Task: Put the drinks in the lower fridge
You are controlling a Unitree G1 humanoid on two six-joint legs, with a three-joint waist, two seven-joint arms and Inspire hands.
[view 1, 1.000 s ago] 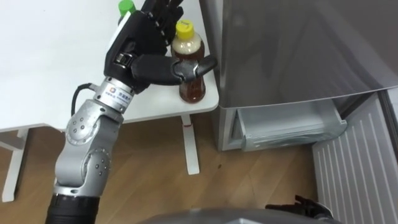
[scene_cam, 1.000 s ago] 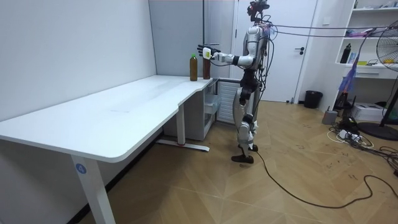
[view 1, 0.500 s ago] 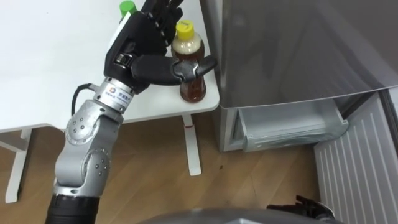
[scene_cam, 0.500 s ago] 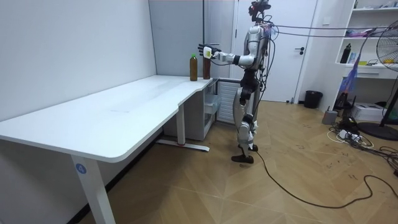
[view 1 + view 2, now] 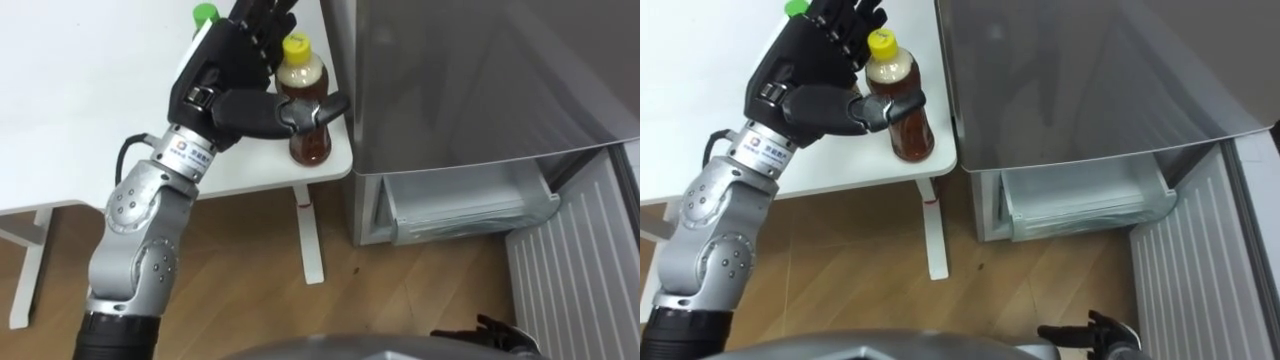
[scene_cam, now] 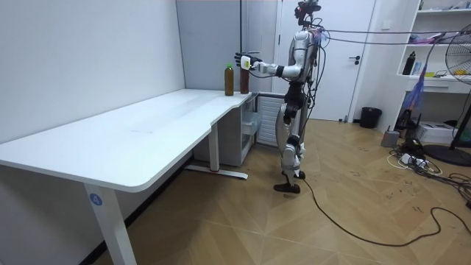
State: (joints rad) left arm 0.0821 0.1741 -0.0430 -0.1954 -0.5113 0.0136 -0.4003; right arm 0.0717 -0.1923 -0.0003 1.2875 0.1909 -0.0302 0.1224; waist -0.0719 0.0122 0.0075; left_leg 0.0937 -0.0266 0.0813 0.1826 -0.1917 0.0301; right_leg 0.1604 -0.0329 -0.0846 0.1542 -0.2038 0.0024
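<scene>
A brown drink bottle with a yellow cap point(image 5: 303, 100) stands upright at the corner of the white table point(image 5: 80, 120), close to the grey fridge point(image 5: 480, 80). My left hand point(image 5: 225, 75) is at this bottle, open: the thumb lies across its front and the straight fingers rise behind its left side. A second bottle with a green cap point(image 5: 203, 12) stands behind the hand, mostly hidden. In the room view both bottles point(image 6: 229, 79) stand at the table's far end. The fridge's lower compartment point(image 5: 460, 205) is open. My right hand point(image 5: 480, 328) shows low at the bottom edge.
The lower fridge's white ribbed door point(image 5: 580, 270) is swung out at the right. The table's white leg point(image 5: 308, 230) stands on the wooden floor between table and fridge. I stand upright beside the fridge at the table's end.
</scene>
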